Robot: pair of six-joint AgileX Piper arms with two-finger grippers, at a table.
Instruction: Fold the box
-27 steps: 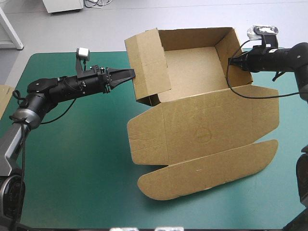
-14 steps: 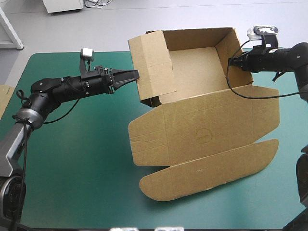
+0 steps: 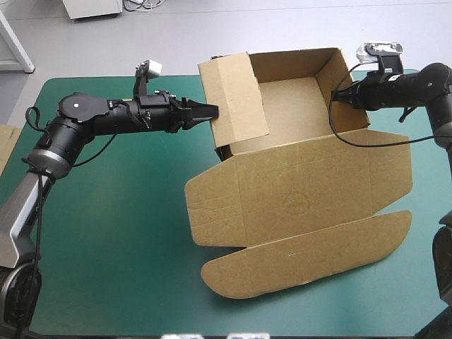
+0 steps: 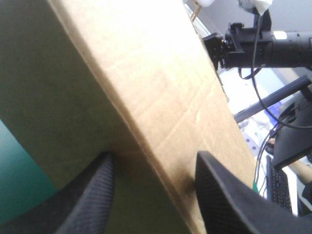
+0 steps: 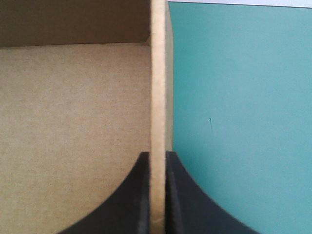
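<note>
The box [image 3: 296, 191] was plain brown, paler along its cut edges, with faint crease lines and a faint circular imprint on the flat lid; the table cover [image 3: 113, 233] was uniform teal-green; the left gripper [image 3: 212, 111] and right gripper [image 3: 337, 95] were black, the left fingers [image 4: 92, 200] finely grained; the board [image 3: 6, 145] at the table's left edge was brown.

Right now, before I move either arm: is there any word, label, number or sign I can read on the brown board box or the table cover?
No readable text in any view.
Brown cardboard box: only a faint round impression pressed into its flat lid, too faint to read as a word or sign.
Teal-green table cover: plain, no print.
</note>
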